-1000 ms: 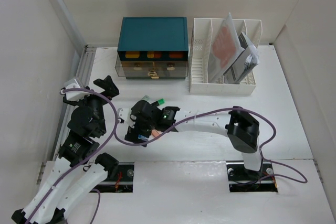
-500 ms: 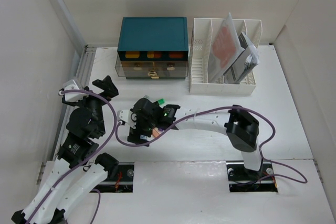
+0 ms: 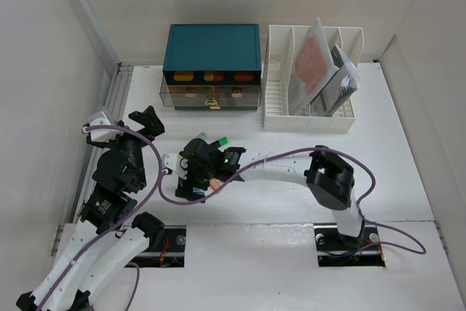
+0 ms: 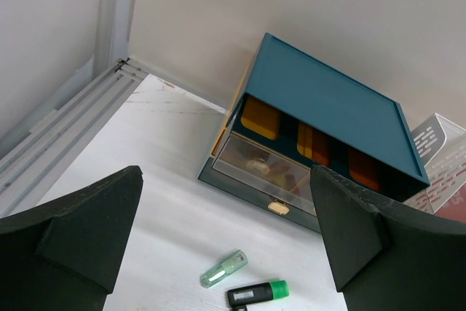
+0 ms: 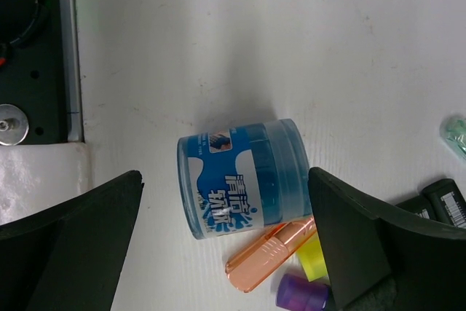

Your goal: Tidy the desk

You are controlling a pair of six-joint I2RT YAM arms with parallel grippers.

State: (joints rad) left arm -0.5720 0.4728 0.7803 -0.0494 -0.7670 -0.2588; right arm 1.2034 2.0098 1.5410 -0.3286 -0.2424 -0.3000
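Blue translucent jar (image 5: 240, 180) lies on its side on the white table (image 5: 291, 34), near-left of centre. White Chinese characters on its label. Its long axis runs finger to finger of the right gripper (image 5: 224, 174), whose fingers are apart and straddle it. Orange tube (image 5: 271, 253) sits just beside it. Left gripper (image 4: 226, 172) is spread wide and holds nothing, by the table's left edge.
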